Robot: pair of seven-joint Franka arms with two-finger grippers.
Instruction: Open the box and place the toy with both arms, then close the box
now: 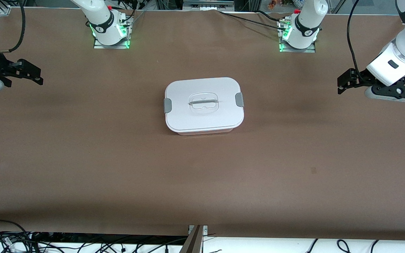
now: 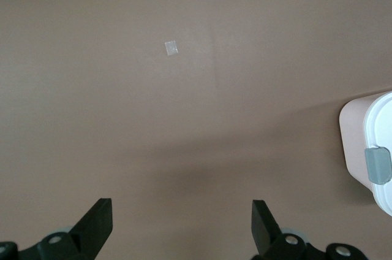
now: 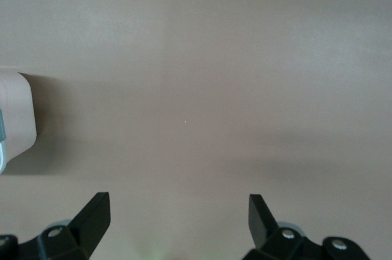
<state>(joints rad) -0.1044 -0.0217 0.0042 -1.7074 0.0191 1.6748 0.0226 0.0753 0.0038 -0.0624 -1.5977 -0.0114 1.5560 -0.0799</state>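
box (image 1: pixel 204 105): one, I see it mid-table, between my two grippers and well apart from both; pinkish tub, sits flat on the table.
lid (image 1: pixel 202 92): one, white, seated on the box, covers the whole top.
clips: two, grey, one on each short end of the lid; the clip (image 1: pixel 239 99) toward the left arm's end is the one my left wrist view catches, the other clip (image 1: pixel 167 105) faces the right arm's end.
handle (image 1: pixel 203 102): one, grey bar in a clear recessed centre of the lid, nothing touching it.
toy: none showing in any view; can't tell if it's inside, lid is opaque from above.
left gripper (image 1: pixel 343 84): one, over bare table at the left arm's end, box off to its side; two fingers spread wide, nothing between them. Wrist view shows only a box corner at the frame edge.
right gripper (image 1: pixel 35 75): one, over bare table at the right arm's end, box well off to its side; two fingers spread wide, holding nothing.
arms: two, both parked out at the table ends, neither on the box.
table (image 1: pixel 83 158): one, brown surface.
tape scrap (image 2: pixel 171 48): one, small pale square on the table ahead of my left gripper.
bases: two, green lights on each.
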